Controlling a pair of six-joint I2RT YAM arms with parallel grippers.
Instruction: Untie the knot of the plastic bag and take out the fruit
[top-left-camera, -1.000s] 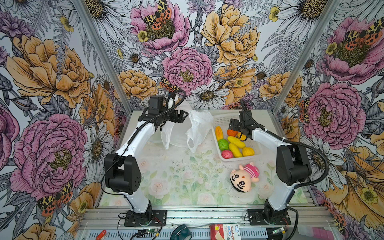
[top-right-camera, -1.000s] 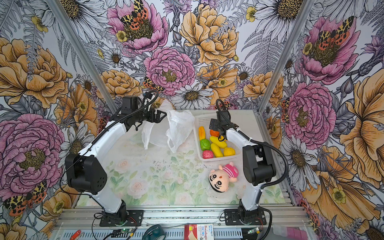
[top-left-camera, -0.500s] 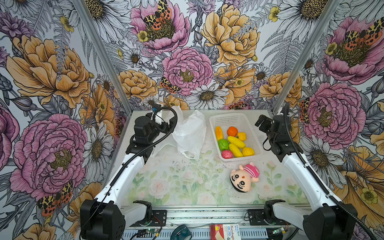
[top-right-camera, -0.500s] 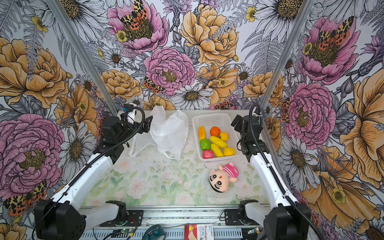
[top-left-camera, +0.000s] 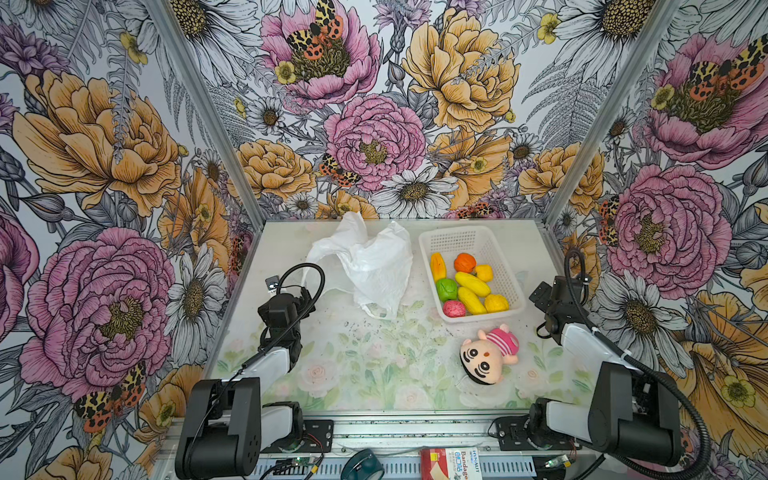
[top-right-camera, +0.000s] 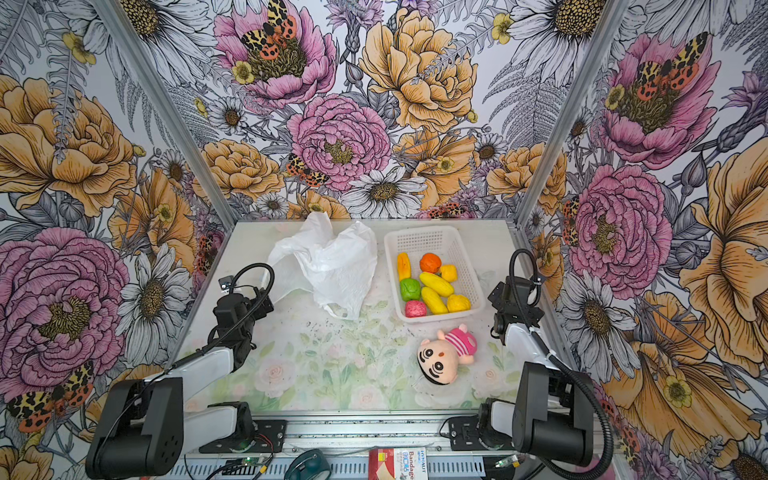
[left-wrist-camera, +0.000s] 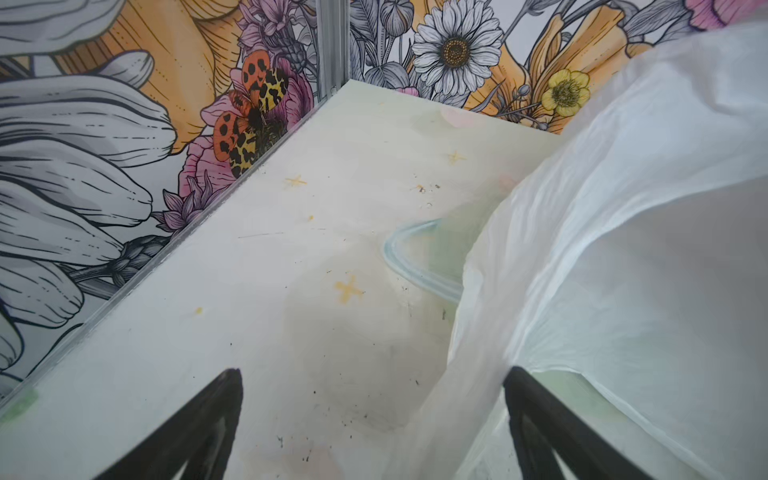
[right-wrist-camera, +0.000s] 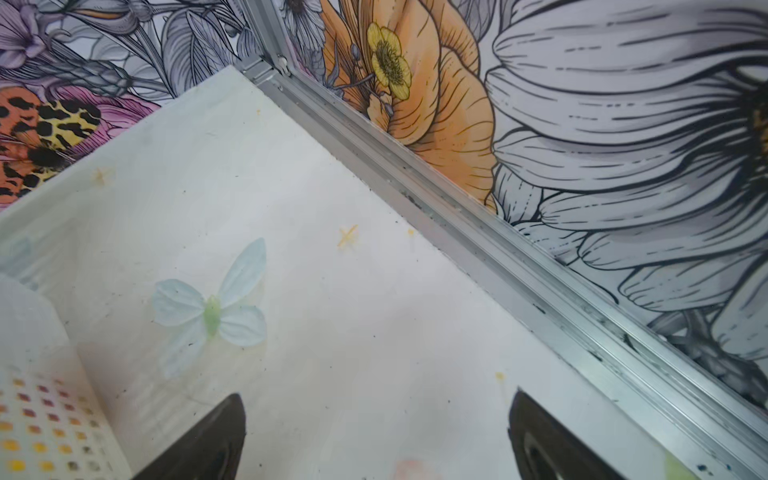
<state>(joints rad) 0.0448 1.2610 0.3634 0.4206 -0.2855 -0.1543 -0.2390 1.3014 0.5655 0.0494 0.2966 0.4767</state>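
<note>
Pulling back to the table's (top-left-camera: 374, 365) sides, both arms are leaving the work. The left hand (top-left-camera: 306, 296) and right hand (top-left-camera: 540, 297) are hanging with jaws apart, holding nothing. The bag (top-left-camera: 374, 266) is lying slack and untied beside the basket (top-left-camera: 453, 230), where the fruit (top-left-camera: 469, 286) is sitting, so the task looks done. Only the left wrist view is showing film just beside one finger (left-wrist-camera: 536, 415).

Your left arm (top-left-camera: 272, 359) folded low, left jaws wide apart and empty, your right arm (top-left-camera: 582, 340) folded low, right jaws wide apart, empty.
</note>
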